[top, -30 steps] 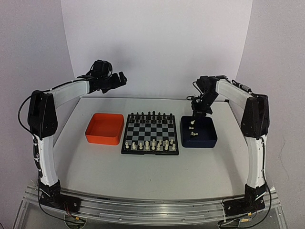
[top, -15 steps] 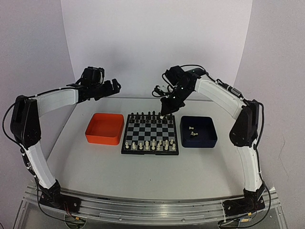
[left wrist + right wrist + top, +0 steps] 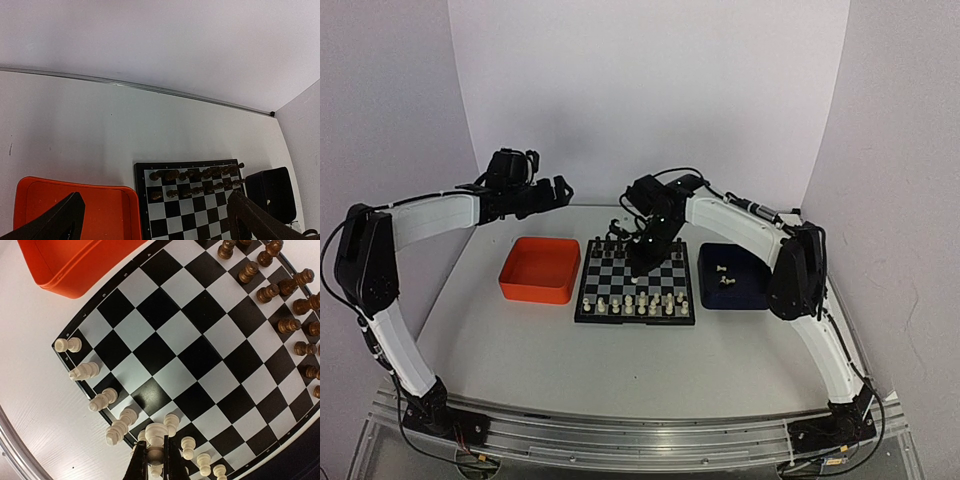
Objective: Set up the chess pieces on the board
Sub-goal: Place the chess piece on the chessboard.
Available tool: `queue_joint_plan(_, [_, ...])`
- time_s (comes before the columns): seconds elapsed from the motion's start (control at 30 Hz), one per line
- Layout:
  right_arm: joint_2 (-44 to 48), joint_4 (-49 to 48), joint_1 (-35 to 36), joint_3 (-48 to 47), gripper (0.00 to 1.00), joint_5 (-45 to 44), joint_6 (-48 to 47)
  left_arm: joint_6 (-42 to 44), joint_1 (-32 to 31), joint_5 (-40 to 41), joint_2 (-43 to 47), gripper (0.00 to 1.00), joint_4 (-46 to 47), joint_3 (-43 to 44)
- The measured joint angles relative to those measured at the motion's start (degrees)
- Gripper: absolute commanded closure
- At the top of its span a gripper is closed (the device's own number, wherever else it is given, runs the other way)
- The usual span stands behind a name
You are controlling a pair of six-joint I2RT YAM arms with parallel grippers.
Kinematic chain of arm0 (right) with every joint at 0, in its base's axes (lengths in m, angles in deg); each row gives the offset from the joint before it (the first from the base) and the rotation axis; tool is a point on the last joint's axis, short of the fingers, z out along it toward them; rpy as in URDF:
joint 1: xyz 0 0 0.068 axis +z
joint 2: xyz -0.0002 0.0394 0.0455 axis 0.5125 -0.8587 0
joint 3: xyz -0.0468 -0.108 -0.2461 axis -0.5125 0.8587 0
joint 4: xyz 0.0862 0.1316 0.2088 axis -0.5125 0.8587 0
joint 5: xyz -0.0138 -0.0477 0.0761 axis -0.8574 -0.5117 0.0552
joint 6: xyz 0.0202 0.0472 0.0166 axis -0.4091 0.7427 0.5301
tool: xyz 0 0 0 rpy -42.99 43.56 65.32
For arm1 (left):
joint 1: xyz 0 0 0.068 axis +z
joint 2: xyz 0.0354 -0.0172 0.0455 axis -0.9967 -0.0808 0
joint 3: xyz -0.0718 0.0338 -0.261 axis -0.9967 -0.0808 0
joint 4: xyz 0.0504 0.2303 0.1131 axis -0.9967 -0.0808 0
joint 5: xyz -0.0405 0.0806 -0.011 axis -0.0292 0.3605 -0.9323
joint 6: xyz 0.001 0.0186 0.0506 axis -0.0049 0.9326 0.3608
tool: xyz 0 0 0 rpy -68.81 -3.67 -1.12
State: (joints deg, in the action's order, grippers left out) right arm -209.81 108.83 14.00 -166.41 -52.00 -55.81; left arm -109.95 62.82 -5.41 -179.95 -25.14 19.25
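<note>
The board lies mid-table, black pieces along its far rows and cream-white chess pieces along its near rows. My right gripper hangs over the board's middle. In the right wrist view this gripper is shut on a cream-white piece, above the white rows at the board's near edge. Three more white pieces lie in the dark blue tray. My left gripper is open and empty, high behind the orange tray; its wrist view looks down on the board.
The orange tray is left of the board and holds nothing. The dark blue tray stands right of the board. The table's back edge meets the white backdrop behind both arms.
My right arm has swung left from above the blue tray to over the board, still shut on a white piece. The left arm has settled slightly lower and stayed open.
</note>
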Motion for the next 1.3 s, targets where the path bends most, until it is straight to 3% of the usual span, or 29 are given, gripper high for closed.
queue_joint_plan(1.3, [-8.8, -0.3, 2.0, -4.4, 1.00, -1.9, -0.6, 3.2, 0.0, -0.1, 3.0, 0.00, -0.5, -1.2])
